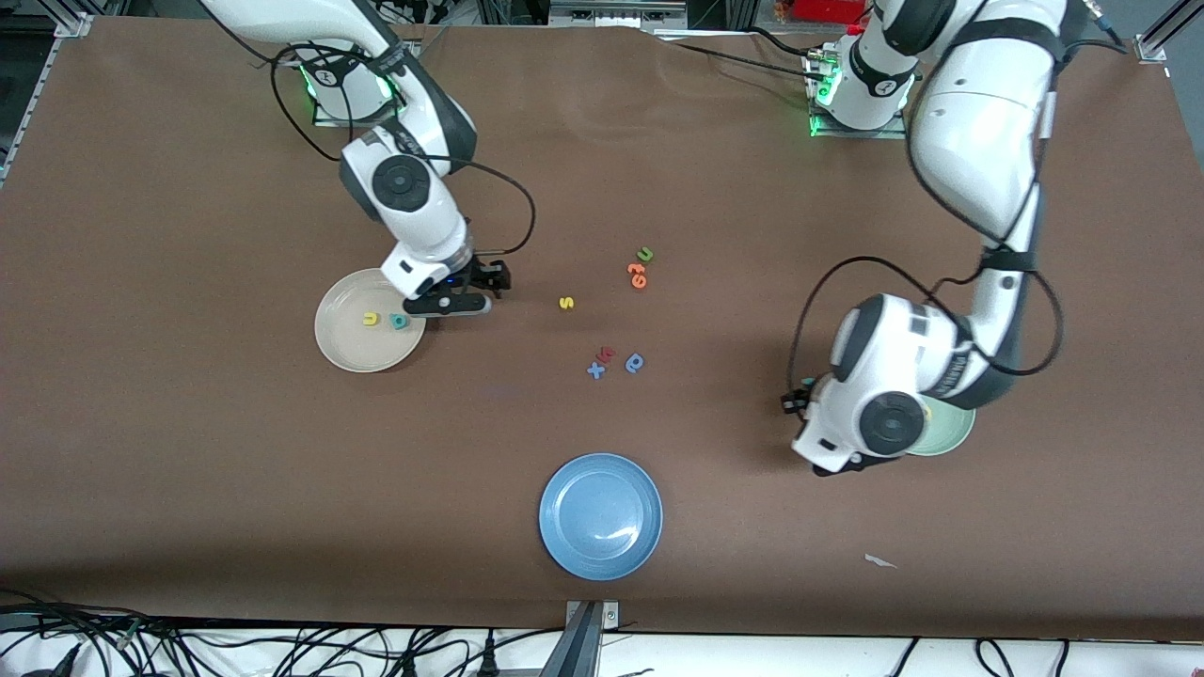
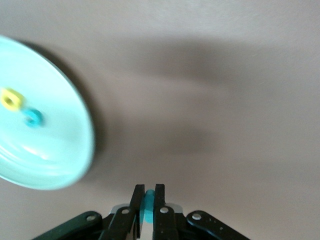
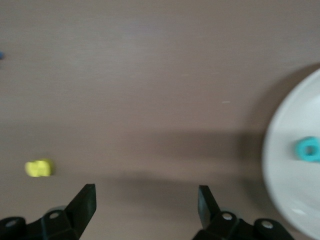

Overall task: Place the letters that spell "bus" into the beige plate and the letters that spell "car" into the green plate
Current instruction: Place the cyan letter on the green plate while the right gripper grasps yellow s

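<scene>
The beige plate (image 1: 343, 353) holds a yellow u (image 1: 369, 320) and a teal b (image 1: 399, 322). My right gripper (image 1: 475, 290) hangs open and empty just beside that plate (image 3: 287, 170), over bare table (image 3: 146, 200). The teal b (image 3: 307, 149) shows in the right wrist view too. The yellow s (image 1: 565, 303) (image 3: 39, 168) lies on the table toward the middle. My left gripper (image 1: 798, 395) (image 2: 148, 192) is shut on a thin teal r (image 2: 148, 202), beside the green plate (image 1: 950, 432) (image 2: 60, 160). That plate holds a yellow a (image 2: 11, 98) and a teal c (image 2: 33, 117). The left arm hides most of it in the front view.
A green u (image 1: 645, 254) and orange letters (image 1: 638, 275) lie mid-table. A blue x (image 1: 595, 369), a red letter (image 1: 608, 354) and a blue a (image 1: 635, 363) lie nearer the front camera. A blue plate (image 1: 600, 515) sits near the front edge.
</scene>
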Tool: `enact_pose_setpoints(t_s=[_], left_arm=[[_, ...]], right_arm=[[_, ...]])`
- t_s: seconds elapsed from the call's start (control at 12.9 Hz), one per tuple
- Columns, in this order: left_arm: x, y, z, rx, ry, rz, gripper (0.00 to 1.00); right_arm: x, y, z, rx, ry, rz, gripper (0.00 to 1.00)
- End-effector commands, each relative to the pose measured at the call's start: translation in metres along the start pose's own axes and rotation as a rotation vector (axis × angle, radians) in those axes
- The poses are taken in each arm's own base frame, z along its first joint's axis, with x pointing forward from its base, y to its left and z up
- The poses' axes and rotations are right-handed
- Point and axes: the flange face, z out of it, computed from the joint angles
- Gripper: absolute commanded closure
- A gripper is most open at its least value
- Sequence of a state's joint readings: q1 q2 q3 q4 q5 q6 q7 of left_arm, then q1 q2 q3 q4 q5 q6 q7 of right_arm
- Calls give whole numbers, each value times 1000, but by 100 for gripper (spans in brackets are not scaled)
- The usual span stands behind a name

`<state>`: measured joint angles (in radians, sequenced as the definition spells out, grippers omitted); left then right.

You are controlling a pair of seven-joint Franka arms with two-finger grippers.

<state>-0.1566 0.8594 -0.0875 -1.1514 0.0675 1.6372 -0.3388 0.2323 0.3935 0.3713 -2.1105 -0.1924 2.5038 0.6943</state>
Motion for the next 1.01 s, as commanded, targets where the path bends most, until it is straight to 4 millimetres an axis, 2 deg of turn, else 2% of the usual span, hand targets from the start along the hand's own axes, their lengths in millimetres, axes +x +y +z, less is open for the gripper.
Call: enact_pose_setpoints(t_s=[0.0, 0.15, 0.31, 0.39, 0.46, 0.54, 0.62, 0.7, 0.93], left_arm=[[3, -46, 7, 85, -33, 259, 100], [16, -78, 18, 110, -42, 348, 100], [28, -102, 31, 113, -30, 412, 100], [33, -110, 32, 109, -10, 441, 89], [36, -116, 31, 101, 8, 465, 39], [37, -116, 22, 81, 33, 470, 0], [35, -111, 11, 79, 49, 453, 0], [32, -115, -3, 72, 67, 417, 0], [26, -119, -22, -5, 93, 353, 0]], right_arm=[[7, -47, 13, 32, -3, 68, 6], [7, -78, 20, 36, 12, 104, 6], [3, -93, 36, 8, 32, 117, 6], [-2, -101, 44, -3, 38, 123, 6], [-7, -109, 52, -16, 44, 120, 6], [-11, -112, 62, -39, 60, 131, 6], [-16, -116, 71, -55, 69, 134, 6], [-18, -118, 75, -61, 77, 136, 6], [-18, -120, 76, -59, 78, 140, 7]])
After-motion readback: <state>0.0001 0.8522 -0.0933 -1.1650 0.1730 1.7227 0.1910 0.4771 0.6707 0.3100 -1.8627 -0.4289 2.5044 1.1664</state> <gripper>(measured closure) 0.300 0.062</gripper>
